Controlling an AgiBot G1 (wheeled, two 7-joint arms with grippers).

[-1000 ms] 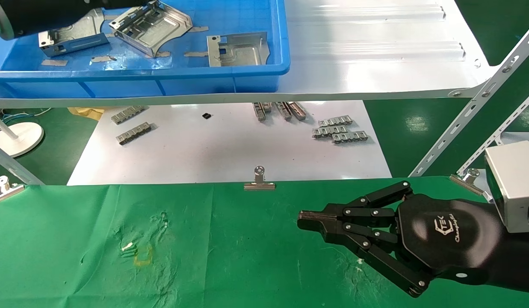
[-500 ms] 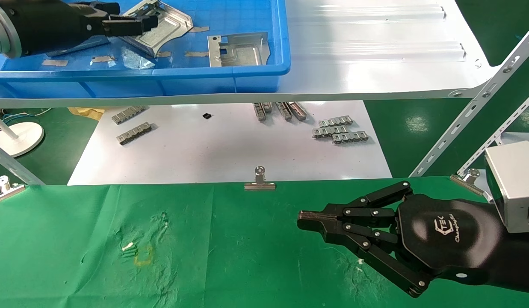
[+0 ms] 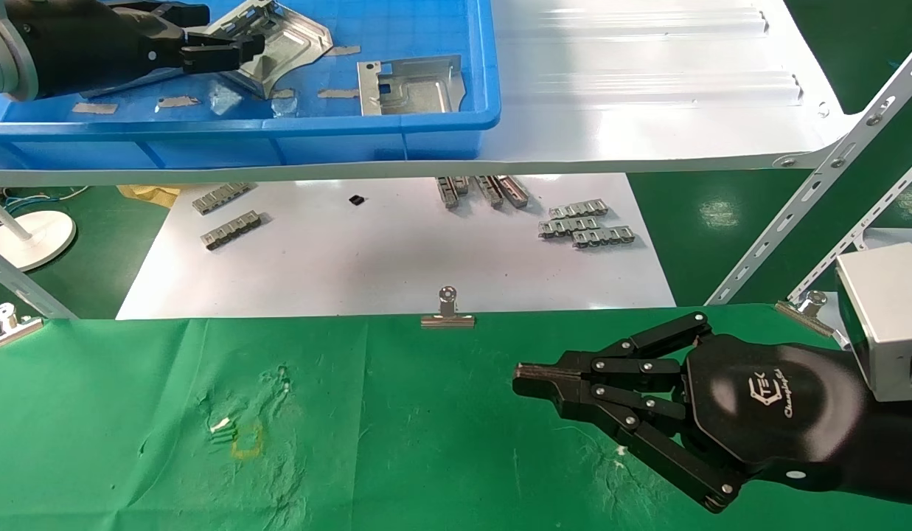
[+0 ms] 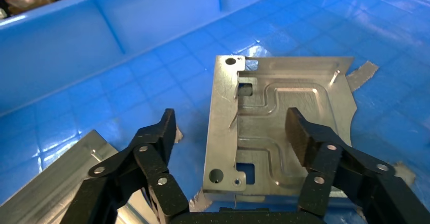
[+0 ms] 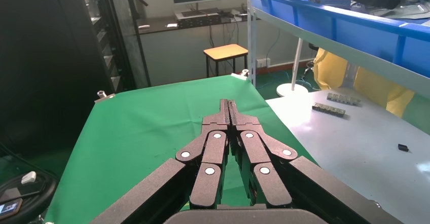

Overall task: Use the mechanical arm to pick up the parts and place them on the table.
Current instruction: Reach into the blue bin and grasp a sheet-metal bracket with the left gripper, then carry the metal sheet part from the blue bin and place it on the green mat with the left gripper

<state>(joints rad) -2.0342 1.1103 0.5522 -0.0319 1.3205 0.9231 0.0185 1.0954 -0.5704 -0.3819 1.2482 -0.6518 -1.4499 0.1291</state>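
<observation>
- Left black jointed hand [image 4: 230,135] inside blue plastic bin [image 3: 456,118], fingers spread wide; shiny silver stamped bracket [image 4: 276,127] lies flat just beyond fingertips, ungripped.
- Right black hand [image 3: 533,382] pinched closed, empty, above green cloth surface [image 3: 389,442].

leftmost bracket [image 3: 124,77] mostly hidden behind left gripper [image 3: 220,46]

Up in the blue bin [image 3: 426,118] on the shelf, the left gripper [image 3: 231,48] now reaches in from the left with its fingers spread, where a second ago only the arm's dark bulk showed along the far edge. It now covers the leftmost bracket and overlaps the tilted middle bracket [image 3: 286,40], whose left part it hides.
</observation>
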